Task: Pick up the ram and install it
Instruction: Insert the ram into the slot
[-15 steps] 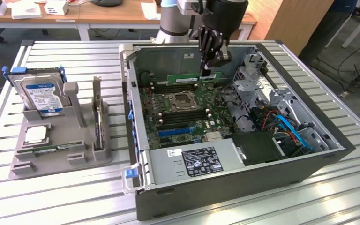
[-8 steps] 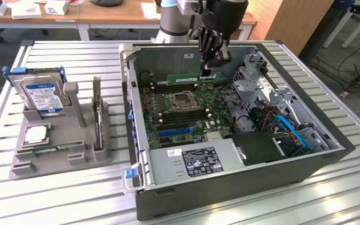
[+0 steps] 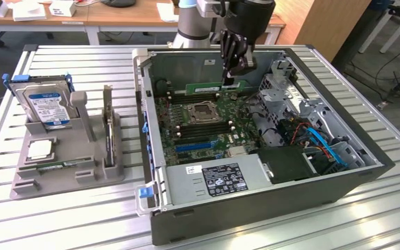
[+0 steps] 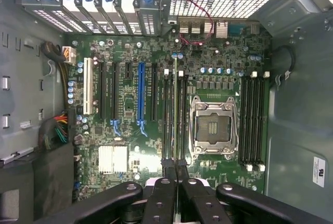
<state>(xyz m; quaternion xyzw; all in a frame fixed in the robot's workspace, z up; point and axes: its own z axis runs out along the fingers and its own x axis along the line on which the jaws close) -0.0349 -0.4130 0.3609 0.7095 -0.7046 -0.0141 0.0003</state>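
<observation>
My gripper (image 3: 228,79) reaches down into the open computer case (image 3: 160,156) and is shut on the ram (image 3: 201,88), a long thin green stick held level by one end. The stick is well above the black memory slots (image 3: 194,97) in front of the CPU socket (image 3: 203,111) on the motherboard (image 3: 186,136). It does not touch a slot. In the wrist view the gripper (image 4: 175,168) pinches the ram (image 4: 175,110), seen edge-on as a thin line running along the memory slots (image 4: 182,117) beside the CPU socket (image 4: 212,126).
A grey holder (image 3: 26,185) on the exterior view's left carries a blue-labelled hard drive (image 3: 47,107), an upright card (image 3: 108,127), a chip (image 3: 39,150) and a small green stick (image 3: 60,165). Inside the case are the power supply (image 3: 214,179), drive cage (image 3: 283,88) and blue cables (image 3: 328,148).
</observation>
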